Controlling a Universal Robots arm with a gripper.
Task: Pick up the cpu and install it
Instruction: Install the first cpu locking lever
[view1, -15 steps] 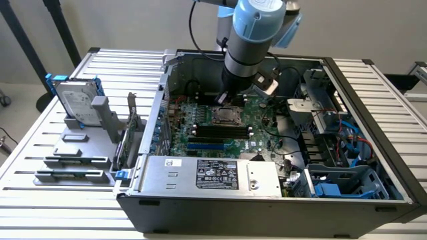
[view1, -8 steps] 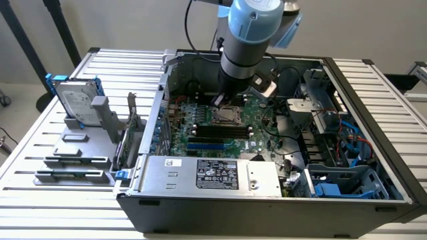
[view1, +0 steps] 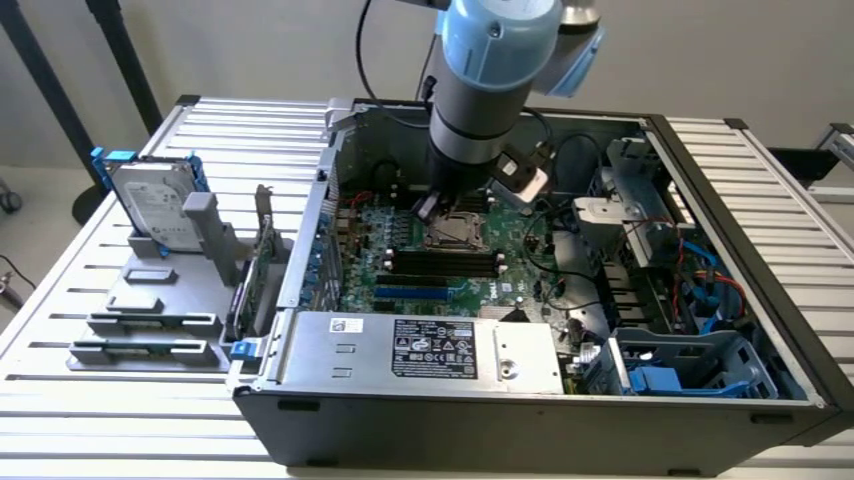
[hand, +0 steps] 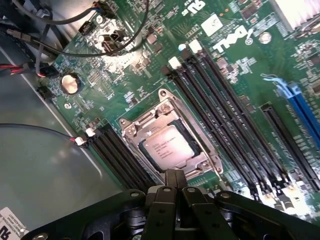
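**Operator:** Silver-grey metal is catching my eye first: the cpu (hand: 167, 144) is lying flat in its socket frame (hand: 170, 137) on the green motherboard (hand: 125, 95), just ahead of my tool (hand: 174, 179) in the wrist view. The tool's dark fingers (hand: 167, 210) are pressing together, tips meeting, with nothing between them. They are sitting just beside the near edge of the socket; whether they are touching it, I cannot tell.

**Colleague:** And around the socket?

**Operator:** I am seeing long black memory slots (hand: 225, 115) running along one side of the frame and a shorter set (hand: 117, 155) along the other. Blue slots (hand: 300, 107) are lying beyond the long ones. A round coin battery (hand: 70, 83) is sitting further off on the board, near black cables (hand: 100, 30).

**Colleague:** What is the exterior view giving you?

**Operator:** A grey power supply (view1: 420, 350) with a label is lying along the near wall of the open computer case (view1: 534, 415). Past it, the arm (view1: 487, 90) is reaching down at a slant into the case, with the tool (view1: 434, 205) over the socket (view1: 454, 228) at mid-board. On the exterior view's left, well apart from the case, a silver hard drive (view1: 150, 200) with blue brackets is standing upright in a grey holder (view1: 147, 310) on the slatted desk (view1: 80, 260).
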